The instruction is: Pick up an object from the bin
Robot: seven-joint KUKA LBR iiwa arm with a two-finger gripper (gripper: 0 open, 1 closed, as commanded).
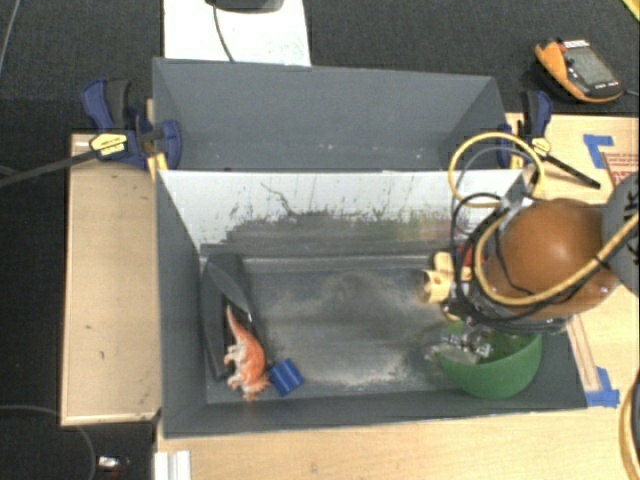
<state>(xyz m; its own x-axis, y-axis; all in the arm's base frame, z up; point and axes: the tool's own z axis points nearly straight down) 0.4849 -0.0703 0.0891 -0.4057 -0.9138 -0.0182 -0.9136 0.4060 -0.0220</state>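
Grey metal walls slope down to the scuffed floor of the bin, and most of that floor is bare. What little is in it lies in two groups, one at the left and one at the right.

At the right near corner the arm's rounded orange cover, looped with cables, hangs over the floor. The hand is low beneath it. Whether it is open or closed I cannot tell, because the cover and wiring hide too much of it, and nothing can be seen gripped in it.

The hand is at the left rim of a green round thing, which looks like a cup or small bowl. This thing sits against the near wall and spreads to the right, under the cover. A small cream piece lies just on the far side of the hand, close to it, though I cannot tell whether they touch.

Well apart, in the left near corner, an orange toy dinosaur lies with a blue block just beside it. A black flat piece leans along the left wall.

As I judge it, the next move depends on a small offset. The green thing is by far the closest and lies mainly to the right of the hand and slightly nearer. Being round, it has no long axis to line up with, so taking it would mean centring the hand over its rim. The dinosaur would need a reach across the whole floor to the left.
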